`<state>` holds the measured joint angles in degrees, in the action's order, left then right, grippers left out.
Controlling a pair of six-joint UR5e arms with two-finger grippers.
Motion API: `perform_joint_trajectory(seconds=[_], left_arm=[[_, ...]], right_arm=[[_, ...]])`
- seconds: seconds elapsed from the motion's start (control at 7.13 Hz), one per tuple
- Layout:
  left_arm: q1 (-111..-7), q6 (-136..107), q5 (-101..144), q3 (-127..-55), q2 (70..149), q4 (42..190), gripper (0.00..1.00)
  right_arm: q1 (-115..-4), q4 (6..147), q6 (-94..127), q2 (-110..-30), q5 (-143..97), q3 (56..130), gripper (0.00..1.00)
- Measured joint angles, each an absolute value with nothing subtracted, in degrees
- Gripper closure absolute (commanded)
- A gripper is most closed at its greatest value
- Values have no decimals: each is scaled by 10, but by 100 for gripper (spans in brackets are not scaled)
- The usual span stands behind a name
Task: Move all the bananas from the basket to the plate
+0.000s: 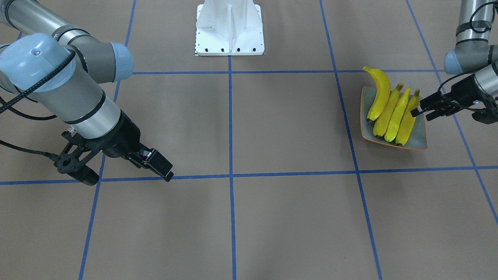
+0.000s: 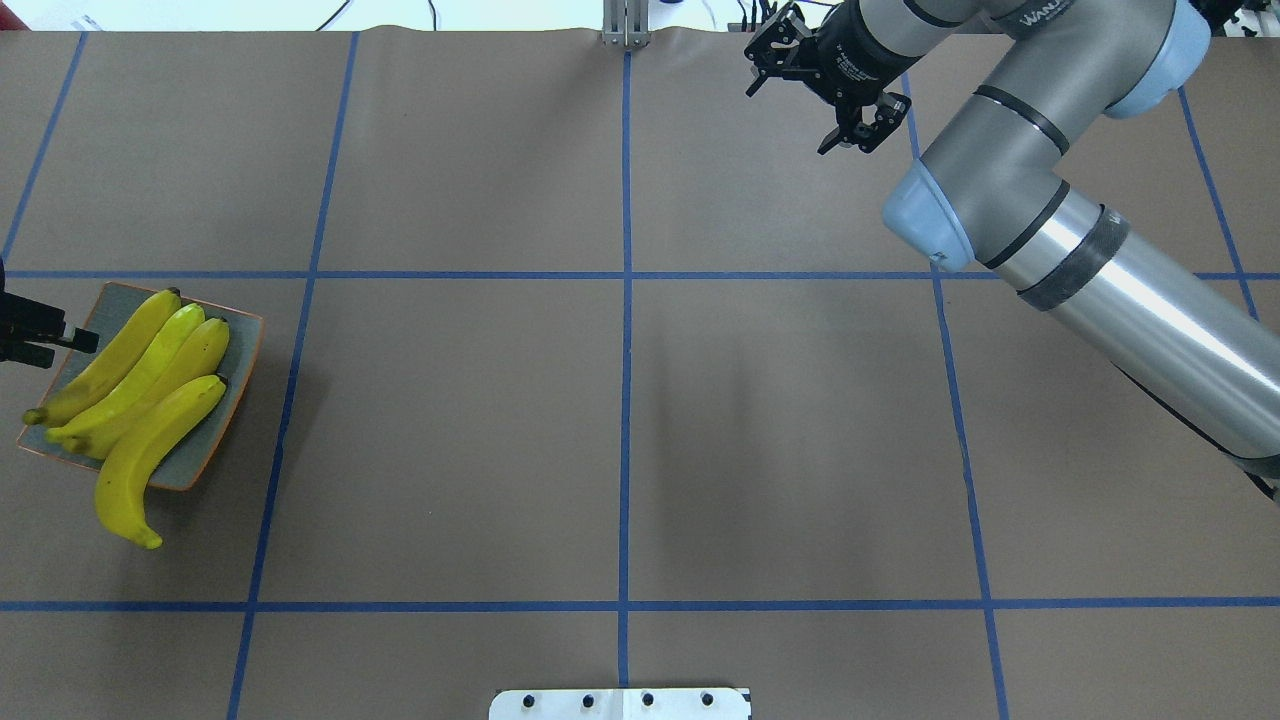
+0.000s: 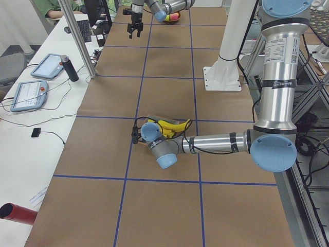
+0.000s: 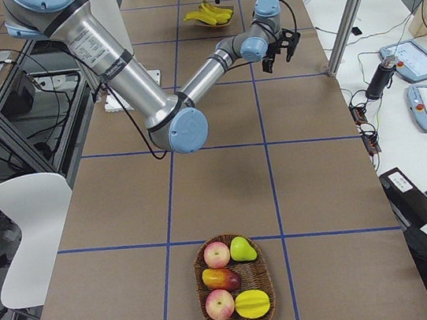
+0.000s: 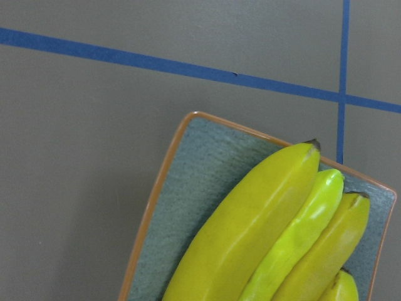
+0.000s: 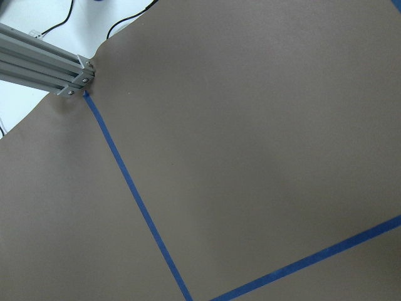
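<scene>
1. We find all four bananas (image 2: 150, 390) side by side on the plate (image 2: 245, 352), lower left of the overhead frame. One overhangs its lower edge.
2. The left gripper (image 1: 417, 109) hovers above the plate's edge, just beside a banana tip, fingers parted and empty.
3. The right gripper (image 2: 812, 100) sits at the overhead frame's top, spread wide, empty.
4. The right arm (image 2: 1050, 230) bears lettering beginning "WAN"; we cannot read the rest.

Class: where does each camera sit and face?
Front: across brown table, facing robot; right arm, left tool.
Overhead: behind robot, looking down; right arm, left tool.
Exterior left: table's left end; left arm nearest.
Exterior right: opposite end; right arm nearest.
Left wrist: down on yellow bananas, square grey plate; no arm.
Right wrist: down on table; no arm.
Front and overhead share bananas.
</scene>
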<state>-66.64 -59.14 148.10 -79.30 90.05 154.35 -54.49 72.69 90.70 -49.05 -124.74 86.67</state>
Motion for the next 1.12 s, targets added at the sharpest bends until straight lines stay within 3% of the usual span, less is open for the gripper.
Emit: perform_joint_trajectory(seconds=[0.28,0.7,1.12], left_arm=[[-694,-617,1481,-793,930,1536,1],[-741,-643,1475,-790,1004,1514,0],[-787,-547,1401,-787,1049,1403,0]], right_arm=[[-548,728,905,-492,-1249,869,0],[-590,739,806,-537,-1270,876,0],[-686,835,530,-606,-1302,873,0]])
